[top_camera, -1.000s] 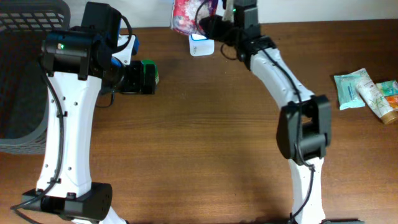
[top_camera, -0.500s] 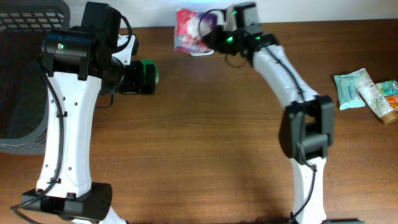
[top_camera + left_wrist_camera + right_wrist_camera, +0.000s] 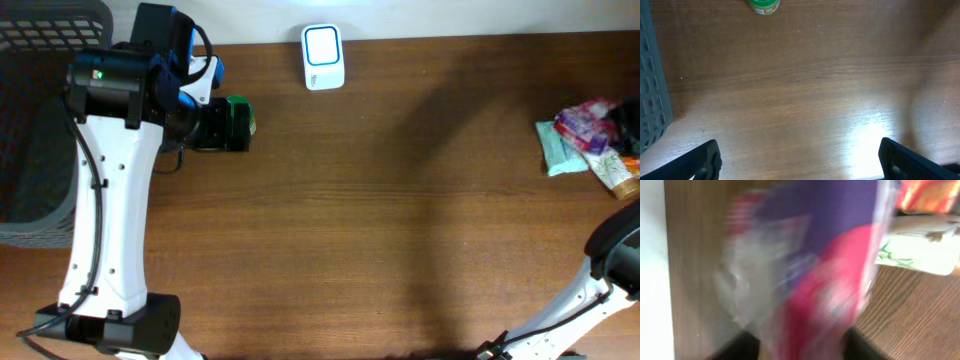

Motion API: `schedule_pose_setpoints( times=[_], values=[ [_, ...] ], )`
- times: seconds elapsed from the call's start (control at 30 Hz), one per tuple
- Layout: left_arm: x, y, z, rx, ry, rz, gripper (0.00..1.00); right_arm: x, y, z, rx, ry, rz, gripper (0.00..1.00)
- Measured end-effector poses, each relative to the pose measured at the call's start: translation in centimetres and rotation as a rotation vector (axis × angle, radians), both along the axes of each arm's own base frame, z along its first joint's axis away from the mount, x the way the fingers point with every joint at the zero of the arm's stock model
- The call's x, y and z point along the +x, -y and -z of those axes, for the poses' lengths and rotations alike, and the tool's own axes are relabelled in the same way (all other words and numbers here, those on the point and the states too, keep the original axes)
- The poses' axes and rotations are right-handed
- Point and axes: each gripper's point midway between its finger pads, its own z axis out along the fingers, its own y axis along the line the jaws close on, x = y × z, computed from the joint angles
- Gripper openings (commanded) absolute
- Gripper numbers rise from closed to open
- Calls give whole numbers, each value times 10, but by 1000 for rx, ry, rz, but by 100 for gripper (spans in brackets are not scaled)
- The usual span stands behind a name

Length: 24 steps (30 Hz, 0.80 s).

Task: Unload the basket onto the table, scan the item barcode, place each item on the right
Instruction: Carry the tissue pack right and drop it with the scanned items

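The white barcode scanner (image 3: 323,57) stands at the table's far edge, with nothing in front of it. The item, a pink and purple packet (image 3: 590,122), is at the far right over a pile of products. In the right wrist view the packet (image 3: 830,280) is a blur filling the frame, and its lower end sits between my right gripper (image 3: 797,347) fingers. They are opening to let it go. My right gripper itself is partly visible in the overhead view. My left gripper (image 3: 800,167) hangs open over bare wood at the back left, holding nothing.
A teal pouch (image 3: 560,148), a white and green tube (image 3: 920,242) and an orange pack (image 3: 927,192) lie in the right pile. A dark grey basket (image 3: 35,120) fills the left edge. A green round object (image 3: 763,5) sits ahead of my left gripper.
My right arm has swung from the scanner to the far right edge, carrying the packet over the pile. The scanner is now uncovered. The left arm has not moved.
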Motion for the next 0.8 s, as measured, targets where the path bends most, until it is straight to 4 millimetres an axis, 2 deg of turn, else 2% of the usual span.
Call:
schedule_pose_setpoints(
  times=[0.03, 0.1, 0.17, 0.23, 0.27, 0.3, 0.33, 0.37, 0.4, 0.43, 0.47, 0.5, 0.53, 0.57, 0.6, 0.67, 0.7, 0.77, 0.8],
  values=[
    [0, 0, 0, 0, 0, 0, 99, 2, -6, 1, -5, -3, -41, 100],
    [0, 0, 0, 0, 0, 0, 99, 3, -18, 2, 7, -17, -76, 99],
    [0, 0, 0, 0, 0, 0, 99, 6, -30, -18, -17, 8, -109, 99],
    [0, 0, 0, 0, -1, 0, 99, 7, -62, -111, -131, 167, -166, 99],
    [0, 0, 0, 0, 0, 0, 99, 8, -91, -153, -181, 253, -239, 98],
    [0, 0, 0, 0, 0, 0, 99, 11, -135, -189, -217, 335, -351, 99],
    [0, 0, 0, 0, -1, 0, 99, 17, -189, -209, -222, 397, -490, 99],
    [0, 0, 0, 0, 0, 0, 99, 22, -228, -208, -200, 404, -591, 99],
    [0, 0, 0, 0, 0, 0, 99, 30, -263, -196, -184, 391, -693, 99],
    [0, 0, 0, 0, -1, 0, 99, 46, -318, -174, -176, 382, -854, 99],
    [0, 0, 0, 0, 0, 0, 99, 52, -355, -156, -158, 369, -949, 99],
    [0, 0, 0, 0, 0, 0, 99, 55, -386, -137, -151, 340, -1024, 99],
    [0, 0, 0, 0, 0, 0, 99, 57, -418, -109, -162, 289, -1099, 99],
    [0, 0, 0, 0, 0, 0, 99, 56, -437, -87, -167, 241, -1142, 99],
    [0, 0, 0, 0, 0, 0, 99, 54, -439, -74, -191, 194, -1149, 99],
    [0, 0, 0, 0, 0, 0, 99, 54, -417, -67, -254, 128, -1110, 99],
    [0, 0, 0, 0, -1, 0, 99, 52, -397, -62, -270, 81, -1078, 99],
    [0, 0, 0, 0, -1, 0, 99, 56, -305, -58, -305, 1, -897, 99],
    [0, 0, 0, 0, 0, 0, 99, 48, -254, -55, -294, -45, -795, 99]
  ],
)
